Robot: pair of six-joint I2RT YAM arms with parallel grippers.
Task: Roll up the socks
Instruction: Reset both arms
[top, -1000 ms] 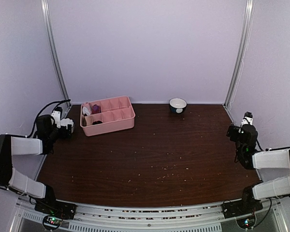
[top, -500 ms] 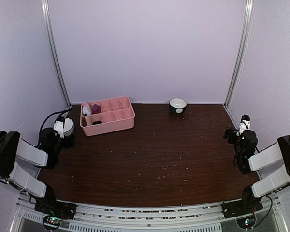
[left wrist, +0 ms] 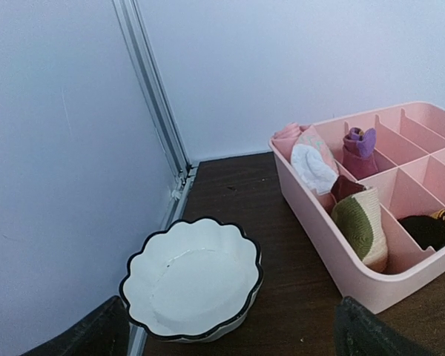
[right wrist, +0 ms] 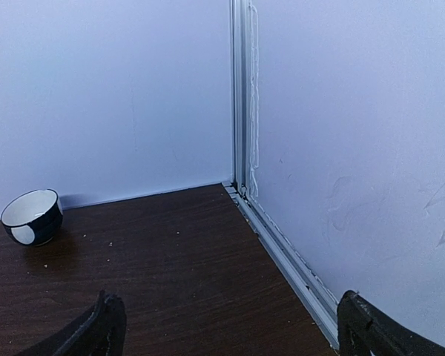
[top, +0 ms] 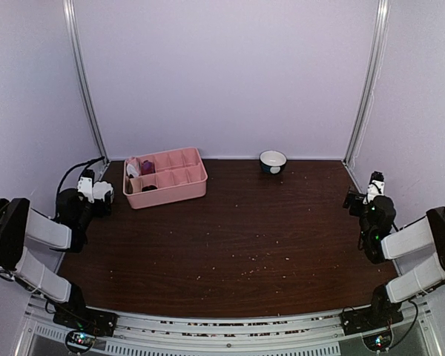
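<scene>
The socks sit rolled in the pink compartment tray (left wrist: 334,245). A magenta-pink roll with a purple top (left wrist: 360,148) stands in a back cell. A black one with orange argyle (left wrist: 430,228) lies in a front cell. In the top view the magenta roll (top: 146,166) and the black one (top: 149,188) are in the tray's left cells. My left gripper (left wrist: 230,340) is open and empty, low over the table beside a white scalloped bowl (left wrist: 193,278), left of the tray. My right gripper (right wrist: 237,335) is open and empty by the right wall.
The tray (top: 179,192) also holds a green-and-cream striped roll (left wrist: 360,226) and a white-and-pink roll (left wrist: 311,165). A black-and-white bowl (top: 273,161) stands at the back, also in the right wrist view (right wrist: 31,215). Aluminium wall rails (right wrist: 297,263) edge the table.
The left wrist dipped toward the near edge, then came back up beside the white bowl. The right forearm moved inward at the elbow and its wrist shifted slightly back along the right edge. Nothing on the table moved.
</scene>
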